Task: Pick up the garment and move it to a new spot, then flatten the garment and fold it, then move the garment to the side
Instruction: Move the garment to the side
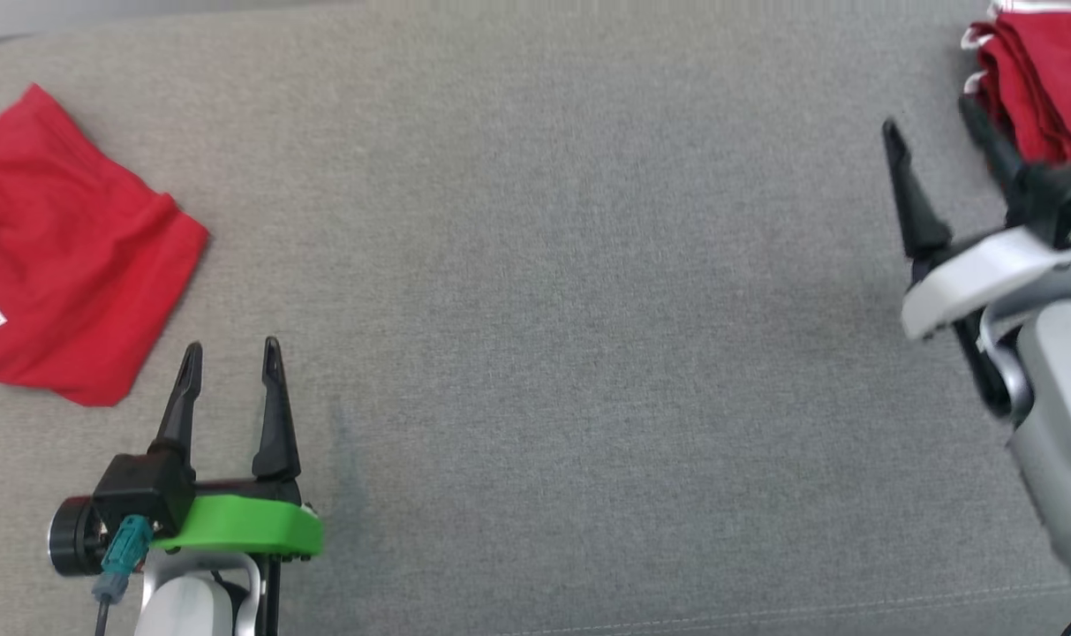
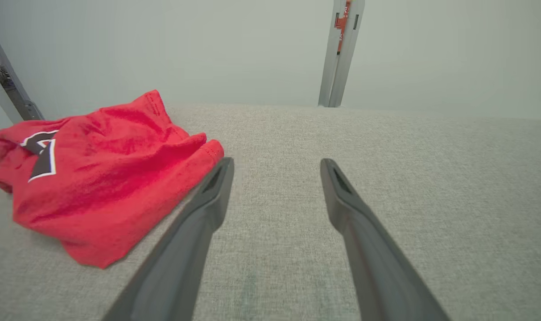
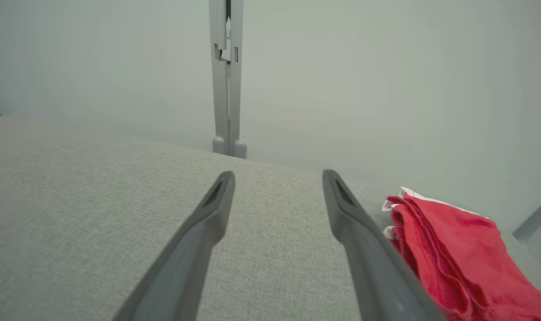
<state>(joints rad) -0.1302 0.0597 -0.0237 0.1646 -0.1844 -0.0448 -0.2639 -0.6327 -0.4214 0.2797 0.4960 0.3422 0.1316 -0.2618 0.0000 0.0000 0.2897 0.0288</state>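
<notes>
A grey woven surface (image 1: 544,309) spreads across the head view, with one red piece at each side of it. The crumpled red garment (image 1: 67,256) lies at the surface's left edge, partly cut off by the frame, a black and white emblem showing on its outer side. The left gripper (image 1: 232,344) sits low at the lower left, just beside that garment's near corner, fingers pointing up the view and spread wide apart with nothing between them. In the left wrist view the same heap (image 2: 101,187) lies to the left of the two dark fingers (image 2: 199,223), and its hem reaches close to the left fingertip; whether cloth and finger touch cannot be told. The folded red garment (image 1: 1043,79) rests at the far right corner of the surface, its layers stacked and a white trim showing along the edge. The right gripper (image 1: 928,113) is just beside it, jaws fully apart and holding nothing, one finger overlapping the fold's edge as the head camera sees it. The right wrist view places that fold (image 3: 453,249) immediately right of the right-hand finger. A grey metal post (image 3: 227,80) stands behind the surface against a pale wall (image 3: 386,89)
</notes>
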